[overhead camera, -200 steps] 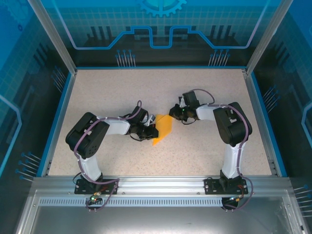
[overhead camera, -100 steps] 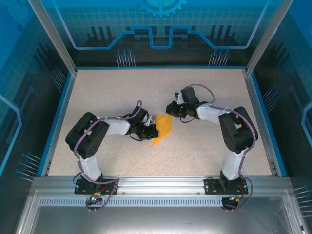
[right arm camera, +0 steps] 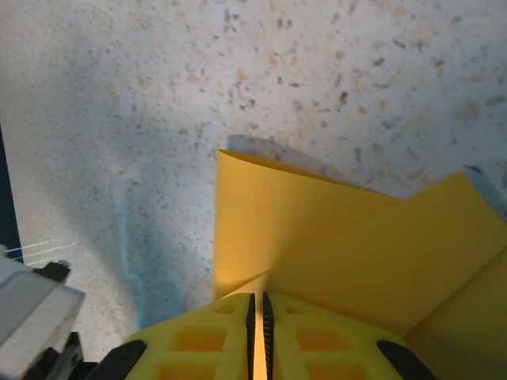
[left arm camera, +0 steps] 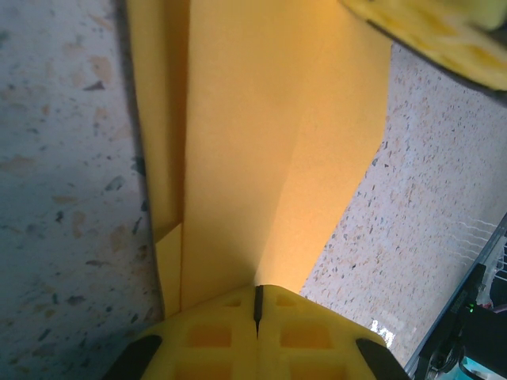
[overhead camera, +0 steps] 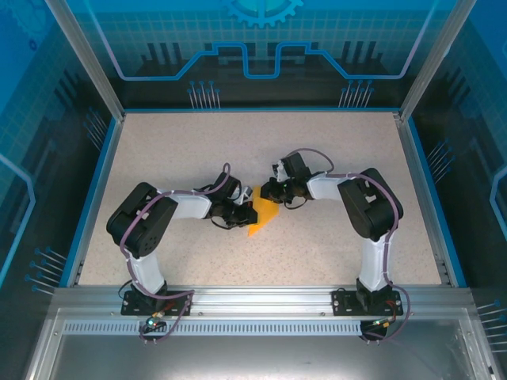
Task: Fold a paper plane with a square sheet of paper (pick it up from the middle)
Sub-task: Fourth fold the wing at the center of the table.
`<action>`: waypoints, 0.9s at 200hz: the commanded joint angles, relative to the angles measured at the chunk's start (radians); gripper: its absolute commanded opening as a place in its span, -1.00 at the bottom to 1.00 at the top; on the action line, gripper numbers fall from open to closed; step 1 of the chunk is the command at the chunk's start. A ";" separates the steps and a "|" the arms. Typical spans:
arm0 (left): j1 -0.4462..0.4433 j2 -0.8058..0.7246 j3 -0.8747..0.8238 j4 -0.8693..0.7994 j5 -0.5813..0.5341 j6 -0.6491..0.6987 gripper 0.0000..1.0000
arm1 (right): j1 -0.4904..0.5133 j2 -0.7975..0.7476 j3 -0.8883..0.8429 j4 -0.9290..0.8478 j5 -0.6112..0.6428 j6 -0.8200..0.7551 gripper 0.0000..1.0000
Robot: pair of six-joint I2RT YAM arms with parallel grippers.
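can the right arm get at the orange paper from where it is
Looks like yes: the right gripper is at the folded paper, its jaws slightly open over it. The left gripper clamps a different part of the sheet, so nothing seems to block the way.

Bright, even overhead light washes the speckled table (overhead camera: pixel 333 237); the arms (overhead camera: pixel 190 207) cast short, soft shadows. Up close, the square sheet of paper (left arm camera: pixel 261 142) glows saturated orange, a blue-grey shadow beside it, the left tool (left arm camera: pixel 257 317) soft-focused.
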State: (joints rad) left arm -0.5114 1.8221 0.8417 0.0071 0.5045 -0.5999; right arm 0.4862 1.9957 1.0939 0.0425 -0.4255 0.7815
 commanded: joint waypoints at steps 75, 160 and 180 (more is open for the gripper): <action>0.006 -0.030 -0.018 -0.228 -0.092 0.032 -0.89 | 0.002 0.059 -0.059 0.002 0.071 0.024 -0.79; 0.015 -0.101 0.137 -0.161 0.049 -0.048 -0.64 | 0.000 0.046 -0.098 0.036 0.062 0.042 -0.81; 0.020 -0.043 0.173 -0.126 0.068 -0.084 -0.62 | 0.000 0.046 -0.107 0.045 0.062 0.049 -0.81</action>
State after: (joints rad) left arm -0.5079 1.7363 0.9649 -0.1600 0.5117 -0.6258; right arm 0.4835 1.9976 1.0370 0.1482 -0.4263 0.8227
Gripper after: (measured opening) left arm 0.187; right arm 0.097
